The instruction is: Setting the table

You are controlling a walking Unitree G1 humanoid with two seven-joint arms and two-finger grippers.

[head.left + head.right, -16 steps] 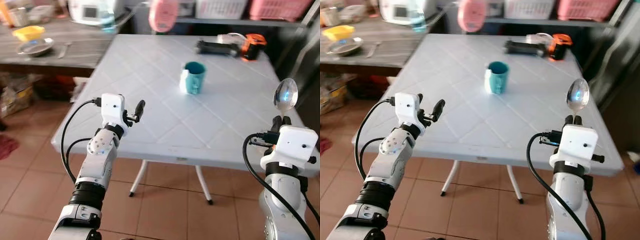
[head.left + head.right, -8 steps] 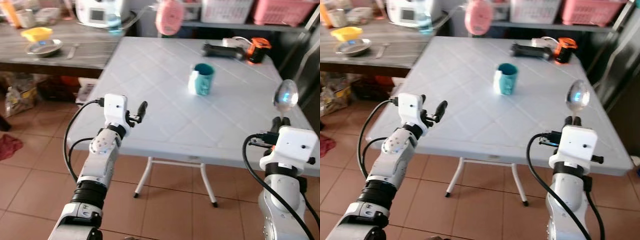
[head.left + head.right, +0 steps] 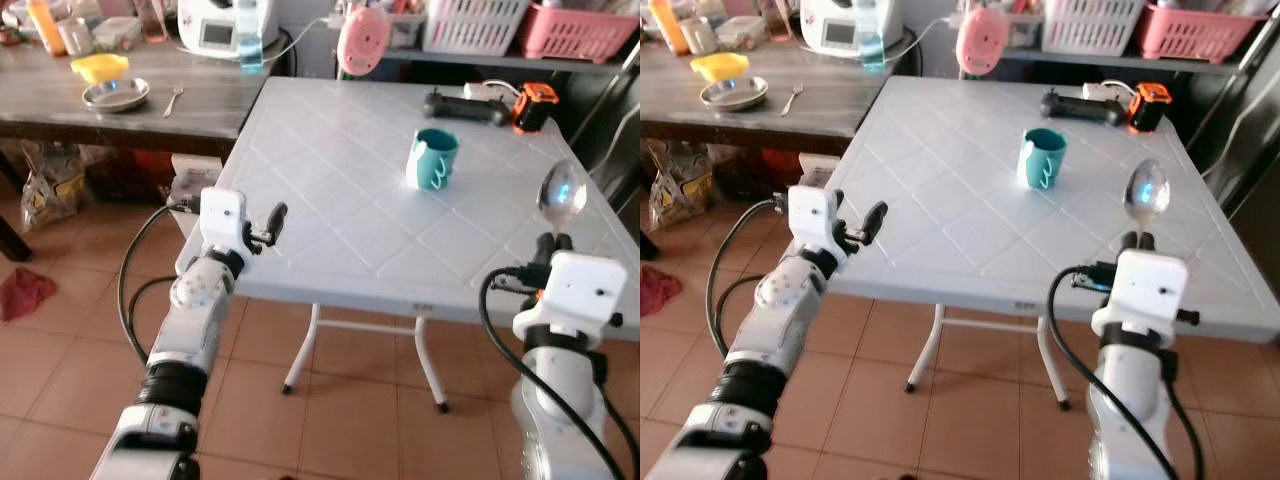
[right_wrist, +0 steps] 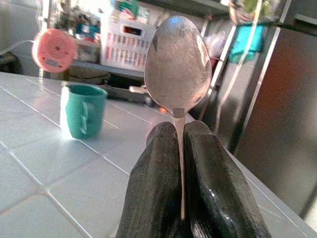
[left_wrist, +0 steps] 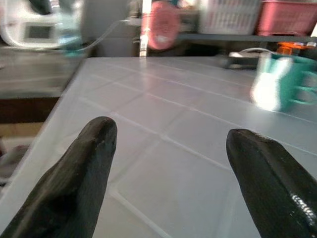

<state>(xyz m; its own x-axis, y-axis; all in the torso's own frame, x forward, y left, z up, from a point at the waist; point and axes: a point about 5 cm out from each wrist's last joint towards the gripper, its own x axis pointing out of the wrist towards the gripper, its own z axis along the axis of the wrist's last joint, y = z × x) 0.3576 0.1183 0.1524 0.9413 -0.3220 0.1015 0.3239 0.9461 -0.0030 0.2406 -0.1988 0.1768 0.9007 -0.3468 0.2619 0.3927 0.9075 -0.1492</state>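
Note:
A metal spoon (image 3: 562, 192) stands upright, bowl up, with my right gripper (image 3: 553, 240) shut on its handle; it is held over the white table's (image 3: 330, 170) front right corner. The right wrist view has the spoon (image 4: 178, 62) rising from between the closed fingers (image 4: 208, 163). A teal mug (image 3: 434, 159) with a white mark stands near the table's middle, well beyond both grippers. My left gripper (image 3: 268, 225) hangs open and empty at the table's front left edge, and the left wrist view has the mug (image 5: 277, 82) far ahead of its fingers (image 5: 94, 148).
A wooden table (image 3: 60, 110) at the back left carries a steel bowl (image 3: 115, 94), a yellow bowl (image 3: 100, 66), a fork (image 3: 173, 98) and an appliance (image 3: 220, 25). A black and orange tool (image 3: 485, 105) lies at the white table's far edge, near a pink fan (image 3: 362, 38). Tiled floor (image 3: 80, 350) lies below.
The whole picture has shifted and takes in more floor and more of the wooden table, so the camera has moved. Both arms keep their pose, and the spoon stays upright in the right gripper.

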